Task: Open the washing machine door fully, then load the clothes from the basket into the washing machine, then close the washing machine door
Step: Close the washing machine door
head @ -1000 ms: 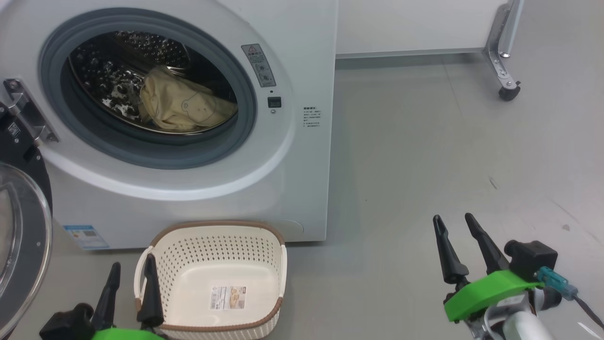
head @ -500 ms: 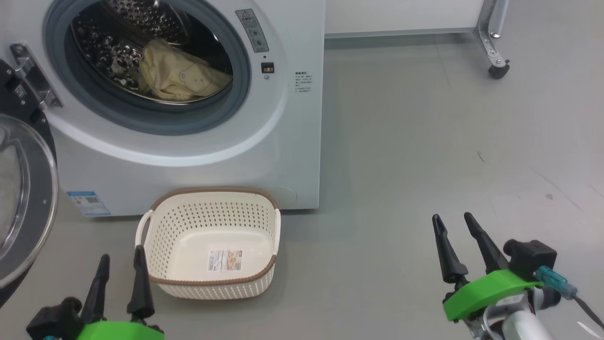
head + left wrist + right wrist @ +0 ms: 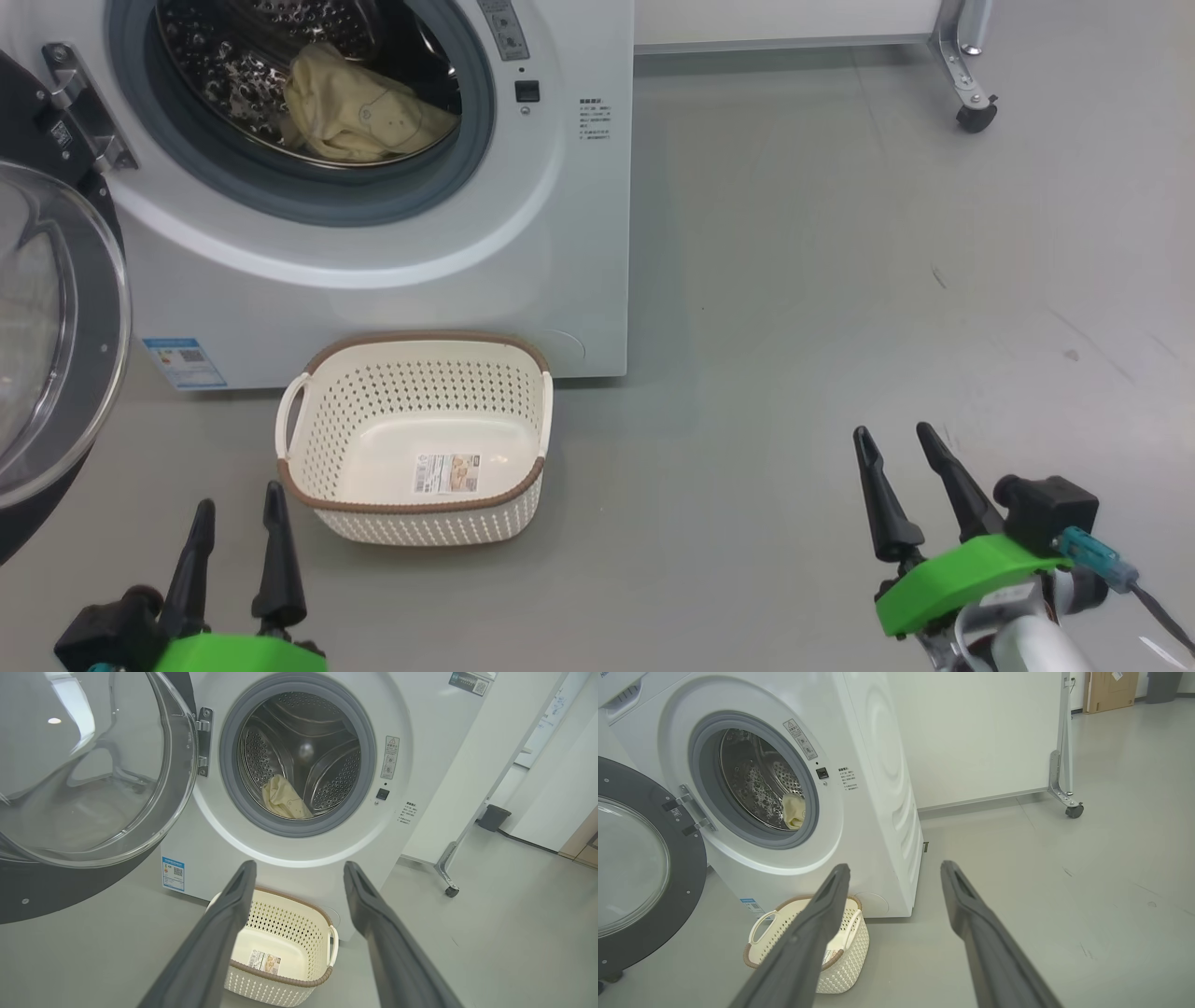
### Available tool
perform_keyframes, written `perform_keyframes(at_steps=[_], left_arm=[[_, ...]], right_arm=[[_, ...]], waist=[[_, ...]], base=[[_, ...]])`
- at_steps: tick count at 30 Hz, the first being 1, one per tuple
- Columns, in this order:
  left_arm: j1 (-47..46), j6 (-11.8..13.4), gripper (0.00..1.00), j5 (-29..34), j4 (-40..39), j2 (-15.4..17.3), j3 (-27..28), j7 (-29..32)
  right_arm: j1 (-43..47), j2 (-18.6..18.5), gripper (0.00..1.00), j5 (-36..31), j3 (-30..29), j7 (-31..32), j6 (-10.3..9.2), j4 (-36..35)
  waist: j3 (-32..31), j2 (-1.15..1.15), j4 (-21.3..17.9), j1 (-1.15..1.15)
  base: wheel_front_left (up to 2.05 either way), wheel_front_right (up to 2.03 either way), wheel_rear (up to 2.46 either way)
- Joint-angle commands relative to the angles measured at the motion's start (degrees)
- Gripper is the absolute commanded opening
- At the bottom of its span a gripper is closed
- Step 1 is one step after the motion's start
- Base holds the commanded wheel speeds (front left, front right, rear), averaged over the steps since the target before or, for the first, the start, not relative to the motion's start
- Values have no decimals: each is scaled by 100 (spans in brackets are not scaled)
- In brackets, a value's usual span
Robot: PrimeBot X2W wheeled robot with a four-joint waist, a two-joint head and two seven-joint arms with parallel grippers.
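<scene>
The white washing machine (image 3: 560,233) stands at upper left, its round black-rimmed glass door (image 3: 56,327) swung wide open on the left. Cream-yellow clothes (image 3: 359,107) lie inside the steel drum (image 3: 299,760). The cream perforated basket (image 3: 415,383) sits on the floor in front of the machine, with only a label sticker on its bottom. My left gripper (image 3: 238,499) is open, low at the left, just short of the basket's near left corner. My right gripper (image 3: 892,443) is open over bare floor, well to the right of the basket. Nothing is held between either pair of fingers.
A white panel on a metal leg with a caster wheel (image 3: 976,117) stands at the back right. Grey floor (image 3: 822,299) stretches to the right of the machine. A dark bin (image 3: 494,817) sits by the far wall.
The head camera has tilted or pulled back, so the machine and basket sit higher in the picture. The left gripper now shows clear of the basket's left side. The right gripper holds its place.
</scene>
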Motion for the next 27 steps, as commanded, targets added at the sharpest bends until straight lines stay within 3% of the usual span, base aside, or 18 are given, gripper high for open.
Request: perform_keyframes(at_steps=[1,27], left_arm=[[-278,-37,100,42,-199,42,219,-56],[-232,-37,100,60,-149,20,108,-56]], right_arm=[[-304,-11,100,-51,133,-56,1,-168],[-293,-11,100,-57,169,-56,1,-123]], waist=[[1,0,4,0],[-54,0,23,0]], base=[[0,0,0],[0,0,0]])
